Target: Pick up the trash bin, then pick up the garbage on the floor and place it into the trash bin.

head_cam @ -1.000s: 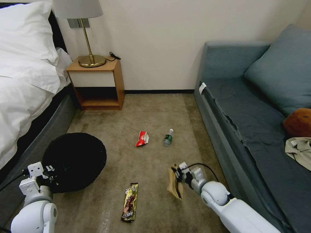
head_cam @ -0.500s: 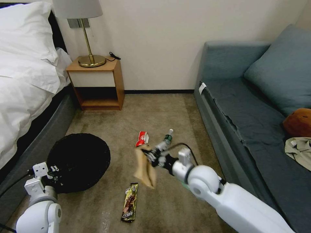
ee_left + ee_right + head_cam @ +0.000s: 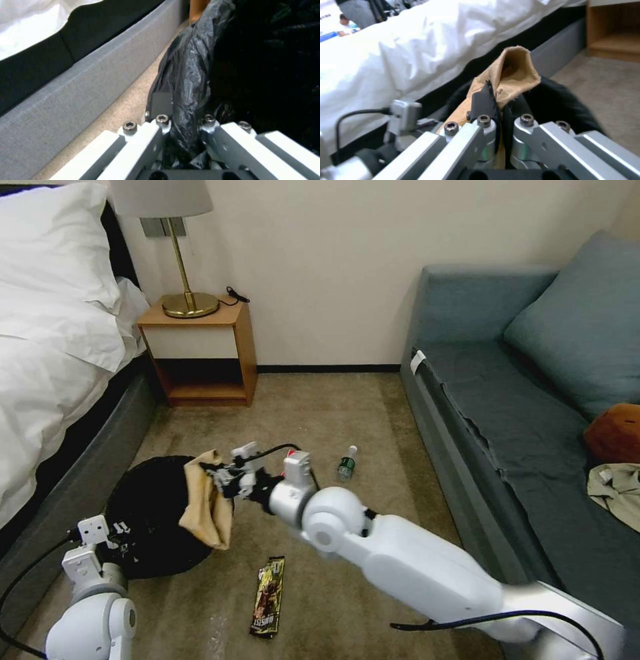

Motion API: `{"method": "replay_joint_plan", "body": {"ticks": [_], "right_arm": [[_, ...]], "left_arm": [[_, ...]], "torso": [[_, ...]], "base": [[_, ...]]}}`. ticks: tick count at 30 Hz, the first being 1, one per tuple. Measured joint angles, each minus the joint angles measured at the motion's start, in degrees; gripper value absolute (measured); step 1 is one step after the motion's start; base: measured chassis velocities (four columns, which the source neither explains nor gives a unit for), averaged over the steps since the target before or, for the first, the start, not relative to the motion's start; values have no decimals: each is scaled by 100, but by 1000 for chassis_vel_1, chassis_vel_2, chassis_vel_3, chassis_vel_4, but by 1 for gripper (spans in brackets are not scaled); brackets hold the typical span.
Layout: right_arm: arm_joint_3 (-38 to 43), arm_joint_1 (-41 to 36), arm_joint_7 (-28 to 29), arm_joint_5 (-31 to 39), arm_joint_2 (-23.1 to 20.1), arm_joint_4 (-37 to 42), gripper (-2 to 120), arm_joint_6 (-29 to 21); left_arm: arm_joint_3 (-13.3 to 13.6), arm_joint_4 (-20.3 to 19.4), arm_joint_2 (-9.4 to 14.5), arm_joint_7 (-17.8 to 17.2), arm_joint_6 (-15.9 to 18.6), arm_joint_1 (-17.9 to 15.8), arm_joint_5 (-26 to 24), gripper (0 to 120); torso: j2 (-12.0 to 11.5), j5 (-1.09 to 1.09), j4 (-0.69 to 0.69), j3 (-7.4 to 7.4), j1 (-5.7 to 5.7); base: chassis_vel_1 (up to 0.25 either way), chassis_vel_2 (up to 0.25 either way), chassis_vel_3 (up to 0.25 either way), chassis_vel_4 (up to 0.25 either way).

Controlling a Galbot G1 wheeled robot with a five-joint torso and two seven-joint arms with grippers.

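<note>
Releasing now risks the brown paper bag (image 3: 207, 507) snagging the trash bin (image 3: 150, 527) rim (right pincer (image 3: 217, 480) clamps it, left pincer (image 3: 181, 125) pinches the liner).

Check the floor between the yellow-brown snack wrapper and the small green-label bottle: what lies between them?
In the head view, the right arm's white elbow crosses above the stretch between the snack wrapper and the bottle; the carpet still visible there is bare.
</note>
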Motion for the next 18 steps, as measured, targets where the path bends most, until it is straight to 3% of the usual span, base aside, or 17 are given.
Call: {"method": "replay_joint_plan", "body": {"ticks": [7, 18], "right_arm": [[-273, 143, -23, -18, 319, -374, 1, 201], [-339, 245, -204, -507, 892, -1926, 1, 813]], "left_arm": [[32, 95, -49, 4, -4, -48, 43, 2], [135, 122, -144, 37, -6, -25, 55, 2]], "torso": [[0, 0, 0, 0, 0], [0, 1, -1, 0, 0]], "base": [[0, 0, 0, 0], [0, 0, 0, 0]]}}
